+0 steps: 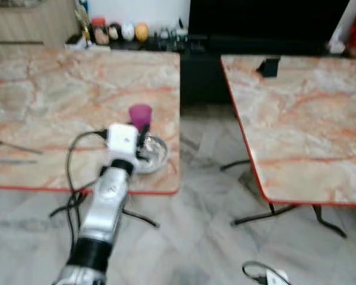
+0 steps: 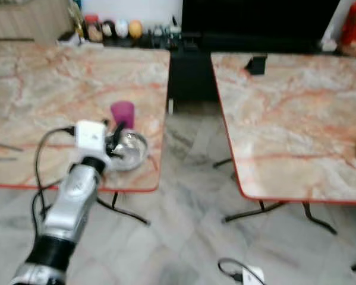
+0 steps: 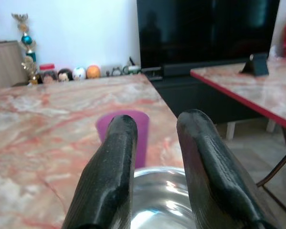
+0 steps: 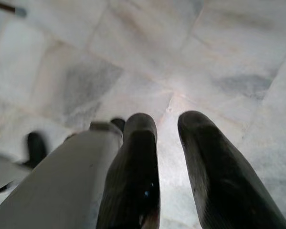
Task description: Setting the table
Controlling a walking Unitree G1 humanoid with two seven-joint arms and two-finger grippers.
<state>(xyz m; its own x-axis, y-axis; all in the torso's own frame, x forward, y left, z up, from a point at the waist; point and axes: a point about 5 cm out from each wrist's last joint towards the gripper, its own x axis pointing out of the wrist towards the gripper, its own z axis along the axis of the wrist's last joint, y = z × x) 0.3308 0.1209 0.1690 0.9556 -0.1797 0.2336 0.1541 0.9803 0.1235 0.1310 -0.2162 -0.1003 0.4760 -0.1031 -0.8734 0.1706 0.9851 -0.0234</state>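
Marble-patterned table [image 1: 41, 95] bears round steel bowl [image 1: 154, 155], left claw [image 1: 143, 142] above.

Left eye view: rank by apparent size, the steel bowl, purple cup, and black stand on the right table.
1. Steel bowl, partly hidden by the left gripper.
2. Purple cup.
3. Black stand, farther away, so its true size is unsure.

Head views are pretty blurry: the left gripper [image 1: 143, 144] hides part of the steel bowl [image 1: 156, 153], the cutlery [image 1: 11, 146] on the left table [image 1: 47, 101] is just smeared streaks, and the little figures [image 1: 119, 31] on the back shelf are too small to identify.
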